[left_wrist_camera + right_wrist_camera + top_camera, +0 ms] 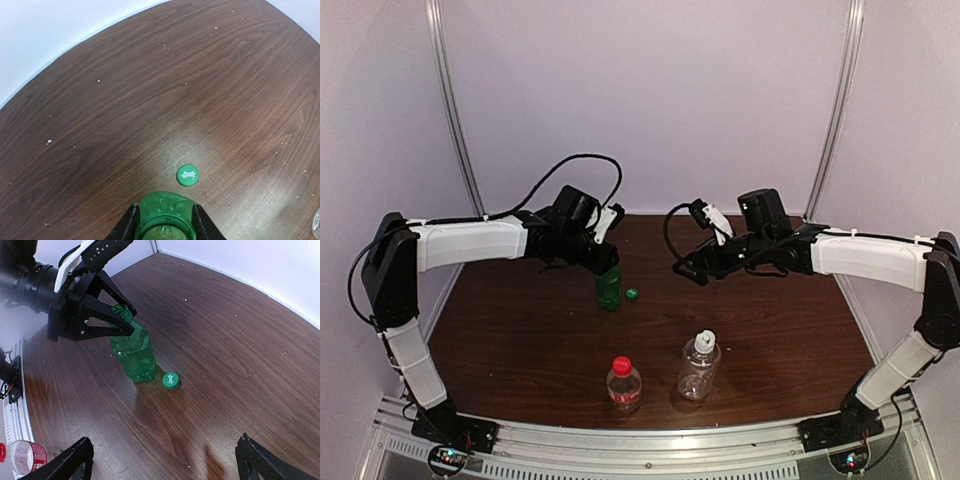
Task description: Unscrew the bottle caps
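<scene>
The left fingers (129,226) clamped the neck of the uncapped green bottle (134,352) on the bench (100,125). Its green cap (187,175) lay just beside it. The right fingers (70,462) hung spread apart. The red cap (622,365) and white cap (705,341) topped the labelled bottle (623,392) and ribbed bottle (697,375).

Dark wood-grain table (790,330), plain pale walls (650,100), metal corner posts (452,110).

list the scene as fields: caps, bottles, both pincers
green bottle: upright, open, neck held by left pincer
green cap: off, lying on the table beside the green bottle
red cap: on the red-label bottle
white-grey cap: on the ribbed bottle
right pincer: open, empty, above the table
</scene>
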Robot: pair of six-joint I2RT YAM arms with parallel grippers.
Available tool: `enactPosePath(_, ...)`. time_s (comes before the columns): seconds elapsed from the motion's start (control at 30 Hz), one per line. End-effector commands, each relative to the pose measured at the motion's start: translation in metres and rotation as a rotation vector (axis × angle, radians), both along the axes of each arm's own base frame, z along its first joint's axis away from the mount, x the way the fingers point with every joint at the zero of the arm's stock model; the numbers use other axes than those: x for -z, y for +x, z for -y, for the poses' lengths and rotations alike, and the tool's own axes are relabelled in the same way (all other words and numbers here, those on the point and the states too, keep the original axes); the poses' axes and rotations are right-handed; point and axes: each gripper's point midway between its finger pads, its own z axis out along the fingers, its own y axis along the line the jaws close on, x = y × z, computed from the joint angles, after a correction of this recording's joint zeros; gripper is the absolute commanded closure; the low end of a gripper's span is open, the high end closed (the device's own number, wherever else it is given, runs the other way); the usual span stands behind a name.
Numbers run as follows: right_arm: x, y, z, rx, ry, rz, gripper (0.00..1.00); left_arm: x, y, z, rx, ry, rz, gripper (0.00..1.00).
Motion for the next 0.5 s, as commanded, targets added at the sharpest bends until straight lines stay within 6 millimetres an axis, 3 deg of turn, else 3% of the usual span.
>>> enactPosePath(0.0, -0.010, -0.001, 0.007, 0.024, 0.005, 0.014, 0.00, -0.001, 0.000, -0.003, -0.013, 0.007, 0.019, 0.59)
enactPosePath(0.2, -0.010, -0.001, 0.008, 0.027, 0.004, 0.012, 0.00, -0.014, 0.000, -0.002, -0.007, -0.010, 0.041, 0.39)
enactPosePath(0.47, -0.012, -0.003, 0.009, 0.028, 0.004, 0.013, 0.01, -0.052, -0.006, 0.000, 0.023, -0.071, 0.094, 0.24)
